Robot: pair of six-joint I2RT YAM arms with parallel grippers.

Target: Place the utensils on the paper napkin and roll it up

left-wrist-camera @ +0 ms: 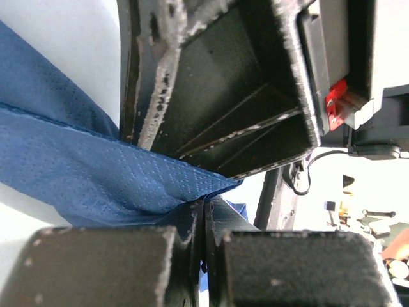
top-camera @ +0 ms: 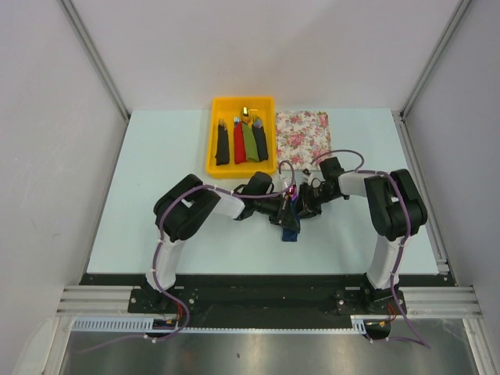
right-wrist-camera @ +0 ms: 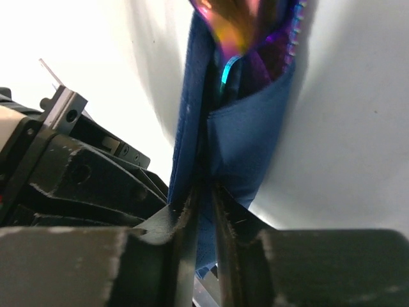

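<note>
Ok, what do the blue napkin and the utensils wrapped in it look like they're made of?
The paper napkin looks like thin tissue paper, matte navy: fine embossed dots and soft creases show. The utensils look like polished metal with an iridescent coating: glossy orange, purple and teal reflections; coated plastic can't be ruled out.

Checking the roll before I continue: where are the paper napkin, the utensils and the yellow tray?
paper napkin (right-wrist-camera: 250, 137), right wrist view, on the folded blue flap.
utensils (right-wrist-camera: 233, 22), right wrist view, on the iridescent metal poking from the fold.
yellow tray (top-camera: 238, 170), top external view, on its near wall.
</note>
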